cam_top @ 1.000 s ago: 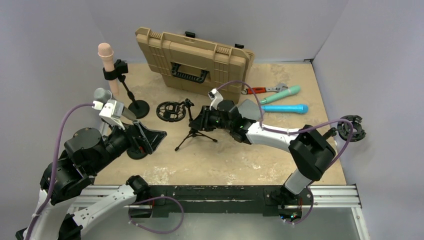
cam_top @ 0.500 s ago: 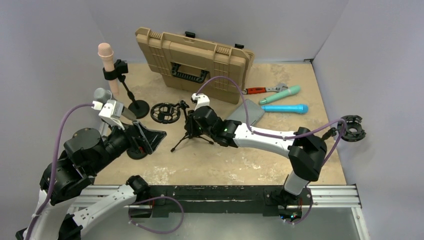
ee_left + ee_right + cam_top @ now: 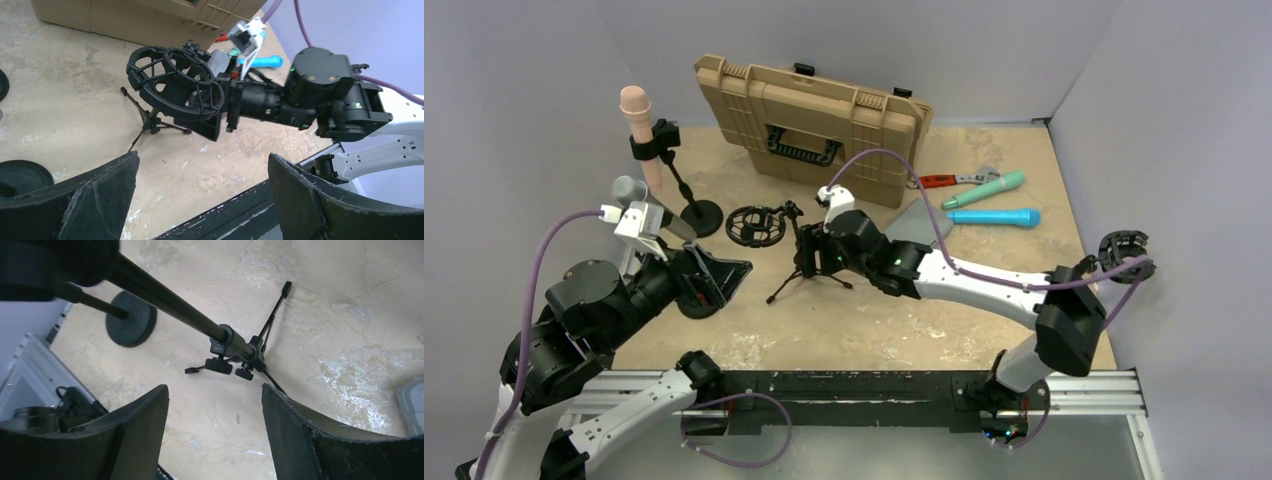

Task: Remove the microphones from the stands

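Evidently nothing is removed yet: the pink microphone (image 3: 635, 108) stands clipped in its round-base stand (image 3: 702, 216) at the back left, while the right gripper (image 3: 215, 390) gapes beside the empty shock-mount tripod (image 3: 809, 275) and the left gripper (image 3: 202, 160) hangs wide apart.

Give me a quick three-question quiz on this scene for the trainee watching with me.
1. True or false: the shock mount on the tripod stand holds a microphone.
2. Which microphone is clipped upright in the round-base stand at back left? A red, B peach, C yellow.
3. Which gripper is at the tripod stand?
Key: 1 false, it is empty; 2 B, the peach microphone; 3 the right gripper.
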Motion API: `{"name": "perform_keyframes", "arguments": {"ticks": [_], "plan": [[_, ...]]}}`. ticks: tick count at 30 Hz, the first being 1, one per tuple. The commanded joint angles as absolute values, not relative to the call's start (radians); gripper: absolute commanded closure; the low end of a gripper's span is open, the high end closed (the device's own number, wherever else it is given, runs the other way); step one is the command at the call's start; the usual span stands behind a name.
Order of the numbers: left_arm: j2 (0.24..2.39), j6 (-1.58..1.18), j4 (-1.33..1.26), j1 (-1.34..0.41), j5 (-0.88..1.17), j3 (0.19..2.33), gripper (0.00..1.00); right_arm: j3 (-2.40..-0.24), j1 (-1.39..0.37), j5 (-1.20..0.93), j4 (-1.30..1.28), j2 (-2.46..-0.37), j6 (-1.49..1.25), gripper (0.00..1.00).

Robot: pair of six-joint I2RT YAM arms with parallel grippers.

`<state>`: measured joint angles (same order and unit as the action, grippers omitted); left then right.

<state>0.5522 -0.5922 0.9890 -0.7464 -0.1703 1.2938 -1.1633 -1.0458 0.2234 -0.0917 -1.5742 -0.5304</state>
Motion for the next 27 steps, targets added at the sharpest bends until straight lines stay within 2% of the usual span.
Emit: {"name": "perform_keyframes", "arguments": {"ticks": [1, 8, 15, 21, 27], "plan": [[0.541, -0.613, 0.955, -0.744, -0.195, 1.282, 0.03, -1.112, -0.981, 0.098, -0.028, -1.436, -0.528, 0.33], [0.535, -0.617, 0.946, -0.744, -0.193, 1.291, 0.03, -1.045, -0.835, -0.117, 0.116, -1.262, -0.545, 0.26], [0.540, -0.624, 0.940, -0.745, -0.173, 1.294, 0.03, -1.274, -0.825, -0.168, 0.077, -1.369, -0.517, 0.21], [0.538, -0.624, 0.956, -0.744, -0.157, 1.314, 0.03, -1.395, -0.827, -0.159, 0.048, -1.497, -0.528, 0.22], [0.538, -0.618, 0.966, -0.744, -0.158, 1.316, 0.03, -1.399, -0.851, -0.140, 0.045, -1.562, -0.529, 0.30]]}}
